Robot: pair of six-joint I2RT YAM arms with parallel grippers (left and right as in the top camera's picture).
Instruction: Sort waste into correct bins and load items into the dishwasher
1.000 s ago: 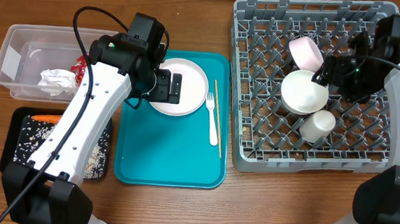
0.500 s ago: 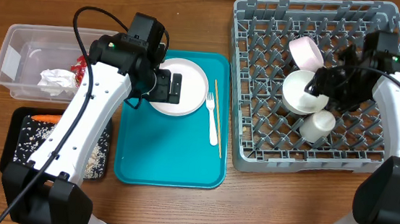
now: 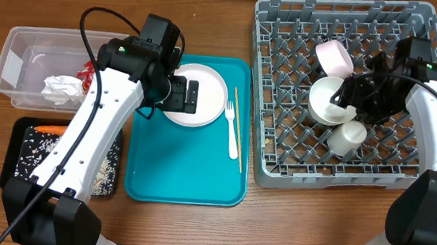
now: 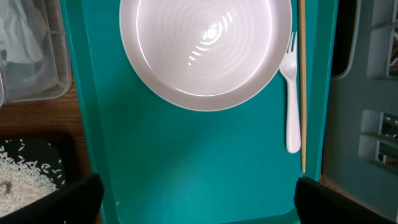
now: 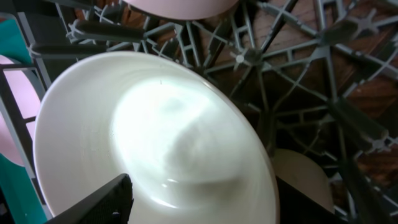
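Note:
A white plate (image 3: 197,95) (image 4: 205,50), a white fork (image 3: 231,129) (image 4: 291,99) and a thin wooden stick (image 3: 237,128) (image 4: 302,81) lie on the teal tray (image 3: 186,171). My left gripper (image 3: 181,95) (image 4: 199,208) hangs open above the tray, holding nothing. In the grey dishwasher rack (image 3: 389,165) sit a pink bowl (image 3: 334,56), a white bowl (image 3: 329,100) (image 5: 155,137) and a white cup (image 3: 348,139) (image 5: 305,177). My right gripper (image 3: 354,99) (image 5: 199,205) is open, its jaws either side of the white bowl's edge.
At the left, a clear tub (image 3: 19,49) holds a crumpled napkin (image 3: 63,87) and a red wrapper (image 3: 88,69). In front of it a black tray (image 3: 18,141) holds a carrot (image 3: 50,129) and rice scraps (image 3: 41,155).
My right gripper has moved left and forward from the rack's back right onto the white bowl, and its jaws have narrowed. The left arm has not moved.

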